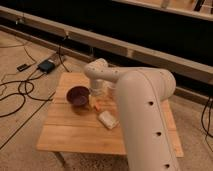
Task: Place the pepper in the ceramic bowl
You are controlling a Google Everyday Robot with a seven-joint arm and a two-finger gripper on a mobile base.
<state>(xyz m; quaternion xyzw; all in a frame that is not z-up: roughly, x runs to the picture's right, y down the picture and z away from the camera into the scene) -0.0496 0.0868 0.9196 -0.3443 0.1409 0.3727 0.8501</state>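
The dark maroon ceramic bowl (77,96) stands on the left half of the wooden table (75,132). Just to its right lies the small orange pepper (96,105) on the tabletop. My gripper (96,94) hangs from the white arm straight above the pepper, between the bowl and a pale cup. It stands open, and nothing shows held in it. The arm's wrist hides most of the gripper's upper part.
A pale rectangular sponge-like block (108,120) lies on the table in front of the pepper. A small white cup (108,90) stands right of the gripper. The thick white arm (145,115) covers the table's right side. Black cables and a box (46,65) lie on the floor to the left.
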